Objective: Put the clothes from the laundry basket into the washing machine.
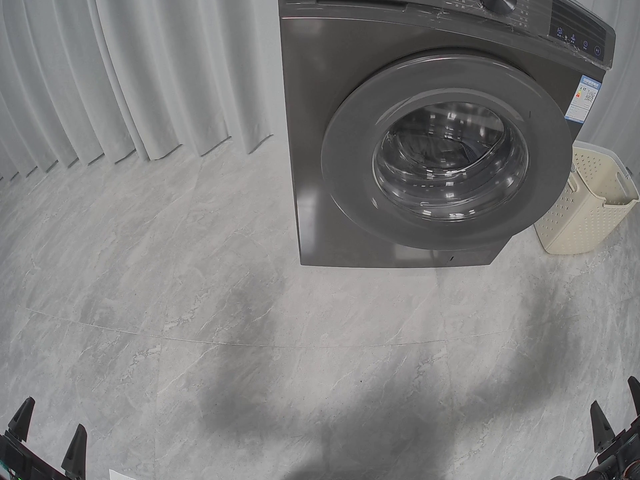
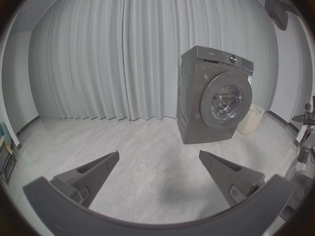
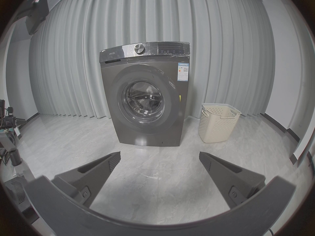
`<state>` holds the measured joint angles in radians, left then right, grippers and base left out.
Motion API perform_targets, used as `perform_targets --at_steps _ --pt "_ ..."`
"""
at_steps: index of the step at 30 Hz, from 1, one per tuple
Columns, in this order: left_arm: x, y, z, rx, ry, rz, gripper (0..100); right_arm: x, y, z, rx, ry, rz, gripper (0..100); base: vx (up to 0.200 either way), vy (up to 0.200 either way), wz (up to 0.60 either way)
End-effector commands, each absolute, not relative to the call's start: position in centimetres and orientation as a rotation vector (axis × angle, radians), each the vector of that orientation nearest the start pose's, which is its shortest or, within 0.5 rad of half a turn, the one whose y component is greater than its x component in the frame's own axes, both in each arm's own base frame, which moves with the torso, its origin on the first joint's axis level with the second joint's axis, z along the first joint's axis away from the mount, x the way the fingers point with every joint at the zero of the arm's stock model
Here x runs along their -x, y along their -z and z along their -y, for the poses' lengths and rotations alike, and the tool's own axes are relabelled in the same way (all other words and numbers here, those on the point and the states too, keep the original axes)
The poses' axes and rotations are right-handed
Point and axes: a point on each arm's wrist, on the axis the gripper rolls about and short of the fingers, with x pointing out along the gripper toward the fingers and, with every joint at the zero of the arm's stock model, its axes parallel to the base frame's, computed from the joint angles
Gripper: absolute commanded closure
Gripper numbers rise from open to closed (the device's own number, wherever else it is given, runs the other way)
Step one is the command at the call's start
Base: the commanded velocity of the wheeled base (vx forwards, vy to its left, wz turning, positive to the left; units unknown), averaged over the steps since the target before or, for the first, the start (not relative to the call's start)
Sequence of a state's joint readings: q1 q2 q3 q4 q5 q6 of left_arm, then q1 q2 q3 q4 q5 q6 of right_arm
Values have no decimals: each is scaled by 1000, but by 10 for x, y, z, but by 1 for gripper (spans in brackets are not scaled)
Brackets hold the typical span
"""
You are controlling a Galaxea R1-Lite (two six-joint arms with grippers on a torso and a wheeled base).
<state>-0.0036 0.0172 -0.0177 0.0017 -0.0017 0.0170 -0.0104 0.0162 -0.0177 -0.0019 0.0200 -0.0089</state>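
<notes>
A dark grey front-loading washing machine (image 1: pixel 427 135) (image 2: pixel 215 95) (image 3: pixel 146 95) stands ahead on the floor, its round glass door (image 1: pixel 448 151) ajar. To its right, by the curtain, sits a cream perforated laundry basket (image 1: pixel 590 198) (image 3: pixel 218 122) (image 2: pixel 251 118); I cannot see what lies inside it. My left gripper (image 1: pixel 48 428) (image 2: pixel 159 154) is low at the near left, open and empty. At the near right my right gripper (image 1: pixel 617 405) (image 3: pixel 159 154) is also open with nothing between its fingers. Both are far from the machine and the basket.
Pale grey marble-look floor (image 1: pixel 200 288) stretches wide between me and the machine. Pleated white curtains (image 1: pixel 133 55) close off the back. Stands with equipment are at the room's sides in the wrist views.
</notes>
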Motion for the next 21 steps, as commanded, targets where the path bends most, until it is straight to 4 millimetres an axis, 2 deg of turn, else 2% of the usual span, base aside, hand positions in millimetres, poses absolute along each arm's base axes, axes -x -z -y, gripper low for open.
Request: perform_targets --at_steps 1,9,10,11,13,16,18,21 --pt "22 -75 0 -17 5 -6 0 23 -76 -1 8 -11 3 0 0 -200 0" --pt "22 -75 0 -18 6 -6 0 24 -79 0 5 -3 23 0 0 -200 0" --pt "22 -75 0 -17 6 -6 0 25 -85 -1 5 -3 55 0 0 -200 0" --pt "22 -75 0 -17 6 -6 0 31 -104 -1 5 -14 137 0 0 -200 0" --pt "22 -75 0 -17 6 -6 0 36 -124 -1 -20 -39 179 0 0 -200 0" --pt "22 -75 0 -18 6 -6 0 12 -122 -3 -109 -155 -85 0 0 -200 0" --pt "22 -75 0 -17 6 -6 0 -15 -129 -5 -188 -208 -285 0 0 -200 0" --pt "22 -75 0 -18 6 -6 0 -48 -150 -6 -203 -225 -349 0 0 -200 0"
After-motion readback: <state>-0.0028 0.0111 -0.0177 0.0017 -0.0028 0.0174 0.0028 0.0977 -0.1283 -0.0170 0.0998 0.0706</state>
